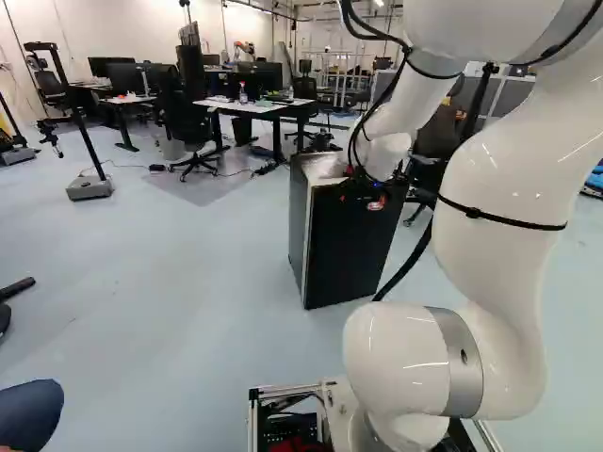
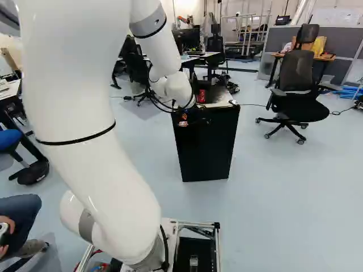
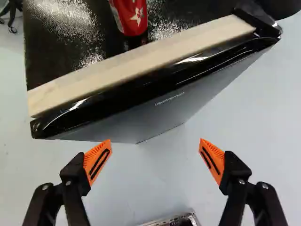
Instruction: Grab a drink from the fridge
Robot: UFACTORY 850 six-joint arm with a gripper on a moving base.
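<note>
A small black fridge (image 1: 349,245) stands on the floor ahead of the base; it also shows in the right base view (image 2: 207,147). My gripper (image 1: 369,193) is at the upper part of its front, partly hidden by the wrist and cables. In the wrist view the gripper (image 3: 155,142) stands open, fingers wide apart, nothing between them. Ahead of the fingertips is the fridge door (image 3: 155,106), which looks closed, seen steeply from above with a pale strip (image 3: 141,61) behind its black top edge. A red can (image 3: 130,16) is on the fridge's dark top.
A black office chair (image 2: 298,90) stands to the right of the fridge in the right base view. Desks (image 1: 259,108) with monitors and chairs are farther back. A stand on a grey foot (image 1: 89,186) is at the left of the left base view.
</note>
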